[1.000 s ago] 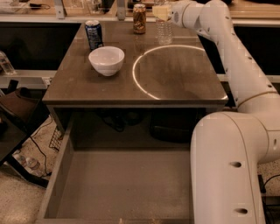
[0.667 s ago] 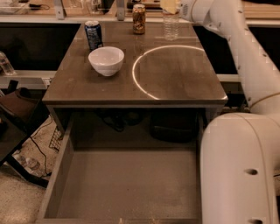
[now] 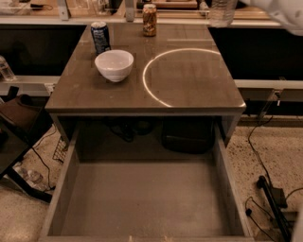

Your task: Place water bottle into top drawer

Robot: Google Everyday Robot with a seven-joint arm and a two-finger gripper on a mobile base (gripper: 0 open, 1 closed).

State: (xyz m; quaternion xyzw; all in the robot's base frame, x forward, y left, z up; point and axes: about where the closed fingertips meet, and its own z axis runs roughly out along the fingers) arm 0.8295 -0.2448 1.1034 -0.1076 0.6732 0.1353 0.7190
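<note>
Gripper of the robot lies beyond the top edge of the camera view, above the far right corner of the table, and it is clenched on the water bottle. Only a piece of the white, smooth-shelled robot arm [image 3: 281, 13] enters at the top right corner, slanting down and to the right out of view. Just left of that arm piece is the lower part of the clear ribbed plastic water bottle [image 3: 221, 12], upright, its cap and upper body cut off by the top edge; its base appears at the far right edge of the brown rectangular tabletop [image 3: 189, 90], but it is held well above the surface. On the tabletop a white round ceramic bowl [image 3: 114, 64] stands toward the left, with a blue soda can [image 3: 100, 37] upright just beyond it at the far left. A brown soda can [image 3: 149, 20] stands upright at the far edge near the middle, well left of the bottle. A bright thin ring of light [image 3: 144, 78] curves across the right half of the tabletop. Below the near edge of the table, the wide shallow grey-brown top drawer [image 3: 142, 198] is pulled out toward the near side, its flat bottom bare toward the front. A dark bag [image 3: 187, 134] sits in the back of the drawer, under the table, and black cables [image 3: 265, 184] trail over the speckled floor at the right
</note>
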